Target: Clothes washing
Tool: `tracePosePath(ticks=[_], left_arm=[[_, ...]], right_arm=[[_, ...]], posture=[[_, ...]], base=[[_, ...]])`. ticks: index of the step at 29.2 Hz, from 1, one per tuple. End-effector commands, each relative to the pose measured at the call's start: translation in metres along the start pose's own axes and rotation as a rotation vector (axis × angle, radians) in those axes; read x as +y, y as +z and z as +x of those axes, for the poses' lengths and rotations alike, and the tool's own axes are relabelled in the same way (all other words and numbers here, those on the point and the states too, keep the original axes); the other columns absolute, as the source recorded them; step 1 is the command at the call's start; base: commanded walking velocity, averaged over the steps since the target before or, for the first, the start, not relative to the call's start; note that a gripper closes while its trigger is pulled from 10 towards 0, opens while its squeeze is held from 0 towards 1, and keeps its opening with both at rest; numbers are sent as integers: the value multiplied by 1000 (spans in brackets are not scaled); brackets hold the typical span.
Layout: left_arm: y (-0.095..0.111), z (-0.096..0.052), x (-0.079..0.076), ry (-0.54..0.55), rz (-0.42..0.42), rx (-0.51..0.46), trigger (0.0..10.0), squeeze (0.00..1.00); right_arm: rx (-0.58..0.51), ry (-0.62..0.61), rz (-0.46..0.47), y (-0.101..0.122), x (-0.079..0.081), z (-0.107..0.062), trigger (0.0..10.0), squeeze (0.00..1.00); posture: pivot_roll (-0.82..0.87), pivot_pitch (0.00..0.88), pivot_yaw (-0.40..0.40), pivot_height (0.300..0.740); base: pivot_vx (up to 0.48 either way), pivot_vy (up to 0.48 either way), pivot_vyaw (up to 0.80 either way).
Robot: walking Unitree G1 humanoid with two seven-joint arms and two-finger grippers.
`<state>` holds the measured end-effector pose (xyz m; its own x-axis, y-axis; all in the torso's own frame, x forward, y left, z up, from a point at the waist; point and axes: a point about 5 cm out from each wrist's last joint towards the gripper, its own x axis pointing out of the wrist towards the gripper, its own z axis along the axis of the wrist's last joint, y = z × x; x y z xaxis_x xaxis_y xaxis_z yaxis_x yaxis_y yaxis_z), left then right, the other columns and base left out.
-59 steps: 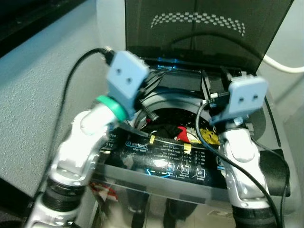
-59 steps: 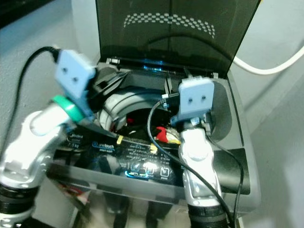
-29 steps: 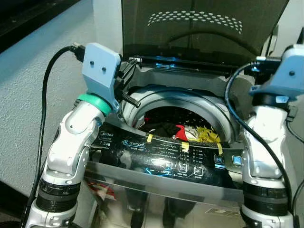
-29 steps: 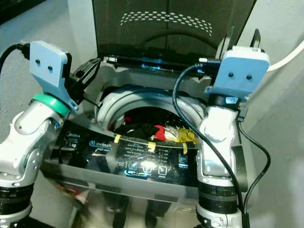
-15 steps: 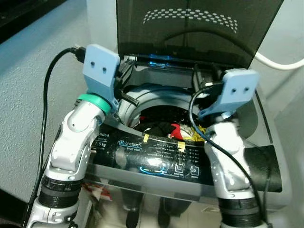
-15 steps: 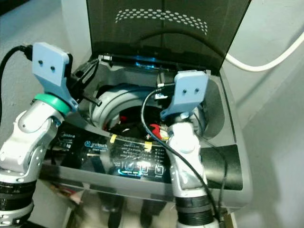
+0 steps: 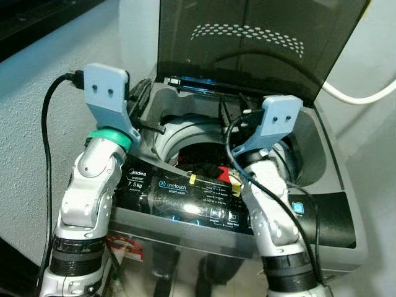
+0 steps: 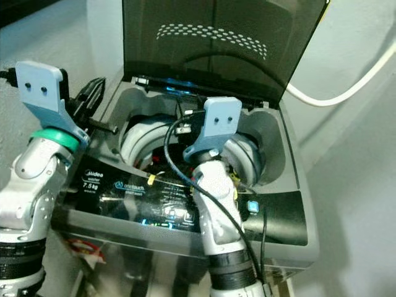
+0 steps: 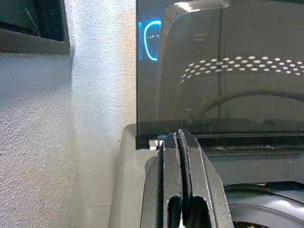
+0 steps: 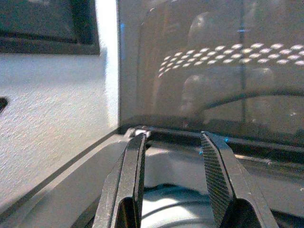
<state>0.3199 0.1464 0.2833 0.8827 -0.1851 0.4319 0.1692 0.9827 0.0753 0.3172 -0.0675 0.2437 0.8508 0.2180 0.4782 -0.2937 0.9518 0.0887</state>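
Overhead: washing machine [image 7: 322, 154] lid [image 7: 260, 43] raised | white textured wall [image 7: 49, 55] left

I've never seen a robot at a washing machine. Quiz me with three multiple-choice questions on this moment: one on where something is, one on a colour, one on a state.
1. Where are the clothes?
A. inside the washer's drum
B. on the floor
C. draped over the lid

2. What colour is the ring on the left arm's wrist?
A. orange
B. green
C. purple

3. How do the two grippers stand?
A. both open
B. both shut
C. left shut, right open

Answers:
1. A: dark, red and yellow cloth lies down in the round opening of the washing machine, behind its control panel.
2. B: a green band sits just under the blue camera block.
3. C: in the wrist views the left gripper has its fingers pressed together, while the right gripper shows a wide gap; the lid stands raised behind both.
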Motion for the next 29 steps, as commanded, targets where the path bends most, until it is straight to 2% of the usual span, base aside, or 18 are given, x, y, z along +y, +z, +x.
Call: tracePosePath(ticks=[1, 11, 29], left_arm=[[-1, 1, -4, -6, -13, -4, 10000, 0], [-7, 3, -4, 8, -36, 17, 10000, 0], [-17, 0, -9, 3, -50, 57, 10000, 0]], right_arm=[[17, -3, 17, -4, -1, -2, 10000, 0], [23, 17, 1, -6, 0, -2, 10000, 0], [54, 18, -49, -11, 2, -10, 10000, 0]], posture=[[147, 0, -46, 740], [129, 0, -42, 740], [111, 31, -28, 740]], base=[[0, 0, 0], [0, 0, 0], [-308, 0, 0]])
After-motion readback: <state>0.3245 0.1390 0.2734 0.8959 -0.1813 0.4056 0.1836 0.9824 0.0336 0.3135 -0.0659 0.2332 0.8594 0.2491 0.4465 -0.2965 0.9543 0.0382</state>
